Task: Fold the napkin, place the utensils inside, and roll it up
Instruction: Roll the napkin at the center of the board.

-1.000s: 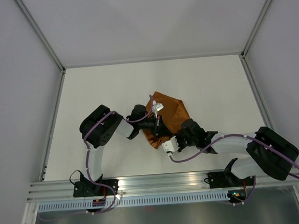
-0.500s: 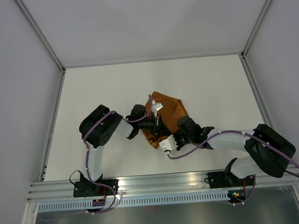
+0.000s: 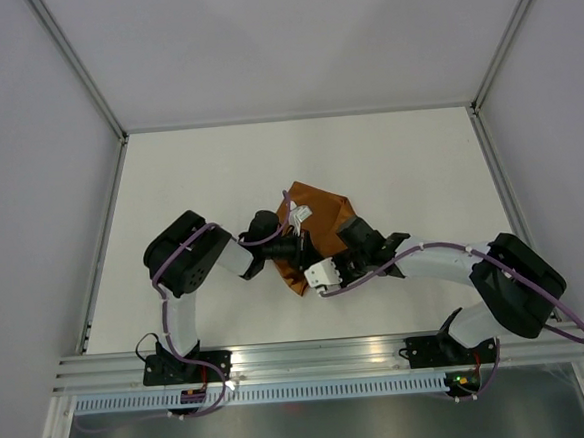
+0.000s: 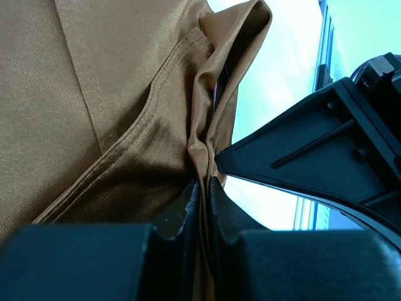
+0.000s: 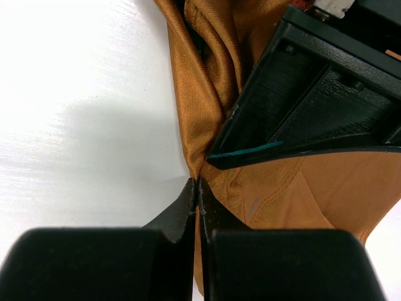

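Low in the middle of the overhead frame, your two hands meet at the near corner of the napkin [image 3: 321,205]. The right hand [image 5: 196,188] is pinched tight on the cloth's edge, and the left hand [image 4: 203,188] is clamped on a raised fold just beside it. The napkin lies bunched and partly folded at mid-counter [image 3: 199,175]. No utensils show, and the folds may hide some. The roll looks unfinished. White counter spreads toward the frame's top, left and right, its edges well apart from the cloth.

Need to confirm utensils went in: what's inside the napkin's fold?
Only napkin layers show, pinched by left fingers and right fingers. Whatever lies inside is covered.
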You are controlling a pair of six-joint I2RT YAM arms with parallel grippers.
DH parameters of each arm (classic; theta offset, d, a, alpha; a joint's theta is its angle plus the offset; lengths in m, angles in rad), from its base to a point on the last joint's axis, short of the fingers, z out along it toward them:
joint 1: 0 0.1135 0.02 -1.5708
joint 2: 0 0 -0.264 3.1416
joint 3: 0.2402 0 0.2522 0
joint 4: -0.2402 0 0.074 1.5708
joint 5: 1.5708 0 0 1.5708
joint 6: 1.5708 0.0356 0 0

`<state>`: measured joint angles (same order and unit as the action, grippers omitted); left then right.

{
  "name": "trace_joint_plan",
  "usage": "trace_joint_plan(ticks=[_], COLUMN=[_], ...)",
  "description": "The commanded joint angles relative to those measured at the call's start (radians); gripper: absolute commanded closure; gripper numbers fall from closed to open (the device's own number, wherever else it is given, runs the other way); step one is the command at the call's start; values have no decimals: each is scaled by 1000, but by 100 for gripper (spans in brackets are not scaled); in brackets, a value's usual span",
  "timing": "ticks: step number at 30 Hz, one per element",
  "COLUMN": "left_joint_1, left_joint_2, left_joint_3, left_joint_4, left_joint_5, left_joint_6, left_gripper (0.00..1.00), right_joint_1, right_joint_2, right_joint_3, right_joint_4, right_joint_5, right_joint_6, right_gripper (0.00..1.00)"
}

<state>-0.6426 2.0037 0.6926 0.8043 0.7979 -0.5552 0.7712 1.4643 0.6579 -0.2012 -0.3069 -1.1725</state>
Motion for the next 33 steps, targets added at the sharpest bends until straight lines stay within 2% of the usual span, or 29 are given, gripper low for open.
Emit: trace_joint_plan(ticks=[1,3,4,6,7,9,12,18,24,33], left_joint_1=[-5,-3,-5,-3,-5,-2,8,34,64,72], left_joint_2=[35,46,58,70,78,87,109,102,135,174], left_joint_3=[-38,-30,-21,-18,-19,-10,1,19,22,35], left_joint_4=[-224,-232,-252,-252,-252,-257,-266,-301,-255,-229], left_joint_5=[-66,-65,-69,-62,-62,-51,18,96,170,178], left_joint_6=[52,54,55,54,51,38,-9,-93,-228,-377], left_gripper=[86,92,97,98,98,98,98,98,98,98], right_joint_1=[-12,-10,-12,-12,-12,-12,-12,-12,11,83], right_joint_2=[44,39,30,21,4,-37,-91,-124,-140,-189], right_joint_3=[-6,-7,-14,-15,-18,-49,-107,-178,-225,-222], right_joint_4=[-129,-119,-110,-93,-86,-32,55,169,238,212], right_joint_5=[-8,-5,5,18,25,48,78,124,138,141], right_joint_6=[30,42,51,53,53,57,69,85,86,112], right_gripper=[99,99,93,84,73,60,50,49,50,49])
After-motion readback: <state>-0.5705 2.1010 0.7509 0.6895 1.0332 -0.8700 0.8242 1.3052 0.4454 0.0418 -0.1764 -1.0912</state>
